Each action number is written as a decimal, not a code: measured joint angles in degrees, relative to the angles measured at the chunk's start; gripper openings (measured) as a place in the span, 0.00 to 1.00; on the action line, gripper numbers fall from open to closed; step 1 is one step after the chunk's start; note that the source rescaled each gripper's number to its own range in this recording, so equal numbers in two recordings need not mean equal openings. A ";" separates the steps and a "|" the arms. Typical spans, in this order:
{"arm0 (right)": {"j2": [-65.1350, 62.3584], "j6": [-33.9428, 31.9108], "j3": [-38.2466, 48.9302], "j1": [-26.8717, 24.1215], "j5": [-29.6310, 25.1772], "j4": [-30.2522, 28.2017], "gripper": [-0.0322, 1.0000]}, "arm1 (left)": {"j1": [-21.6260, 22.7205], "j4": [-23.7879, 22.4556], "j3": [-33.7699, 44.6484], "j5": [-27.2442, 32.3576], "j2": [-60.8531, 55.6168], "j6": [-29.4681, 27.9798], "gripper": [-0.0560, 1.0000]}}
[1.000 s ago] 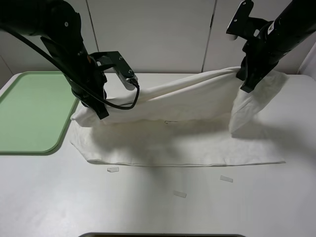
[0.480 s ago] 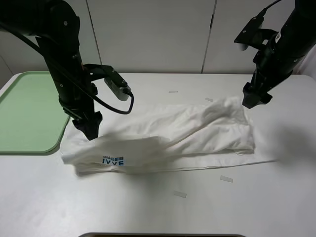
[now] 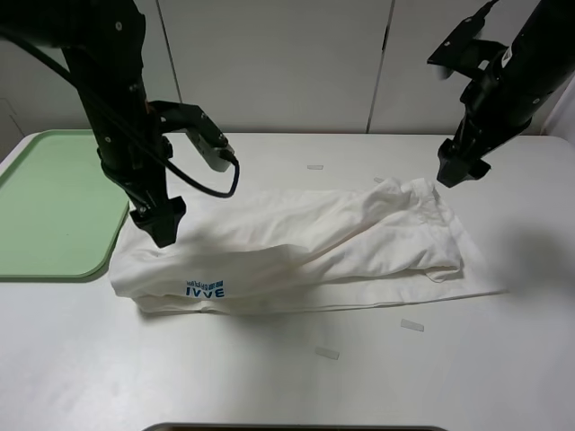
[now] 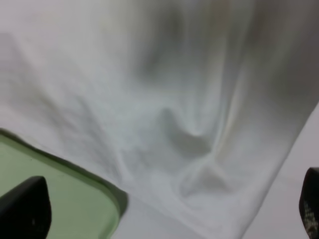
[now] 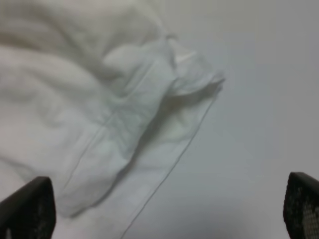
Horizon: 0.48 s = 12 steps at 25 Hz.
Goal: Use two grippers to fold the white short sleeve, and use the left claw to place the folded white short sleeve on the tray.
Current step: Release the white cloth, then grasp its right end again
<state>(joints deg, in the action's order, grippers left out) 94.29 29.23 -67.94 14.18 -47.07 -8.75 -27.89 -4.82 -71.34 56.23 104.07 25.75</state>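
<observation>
The white short sleeve point(image 3: 305, 247) lies crumpled in a long folded band across the table, its blue "IVVE" logo point(image 3: 206, 290) facing up at the front left. My left gripper point(image 3: 162, 224) hangs open just above the shirt's left end, holding nothing. My right gripper point(image 3: 452, 171) hangs open above the shirt's right end, clear of the cloth. The pale-green tray point(image 3: 54, 206) lies at the table's left edge, beside the shirt. The left wrist view shows the shirt point(image 4: 174, 114) and a corner of the tray point(image 4: 65, 199) under the open gripper point(image 4: 167, 209). The right wrist view shows the shirt's edge point(image 5: 99, 99) under the open gripper point(image 5: 164, 209).
Small paper scraps lie on the white table: one point(image 3: 327, 353) and another point(image 3: 412, 325) in front of the shirt, and one point(image 3: 314, 167) behind it. A dark edge point(image 3: 296, 427) shows at the table's front. White panels stand behind.
Both grippers held the shirt's far edge up, brought it forward and let go. The shirt now lies folded over on the table with the logo showing.
</observation>
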 joint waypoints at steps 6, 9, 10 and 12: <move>-2.09 -7.13 -4.12 0.00 -1.87 0.18 1.00 | 0.21 0.03 -8.07 2.16 -1.54 -4.28 1.00; -4.09 -10.19 -5.06 0.00 -3.90 0.67 1.00 | 0.21 -0.02 -11.43 2.50 -3.72 -5.86 1.00; -4.98 -10.99 -5.11 0.00 -4.57 0.96 1.00 | 0.21 -0.02 -12.10 2.50 -4.62 -6.18 1.00; -6.86 -12.41 -5.18 0.00 -6.77 2.01 1.00 | 0.21 -0.02 -13.12 2.62 -6.07 -7.06 1.00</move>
<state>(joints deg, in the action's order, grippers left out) 87.43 16.82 -73.11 14.18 -53.84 -6.74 -27.67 -4.83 -84.46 58.84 98.00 18.69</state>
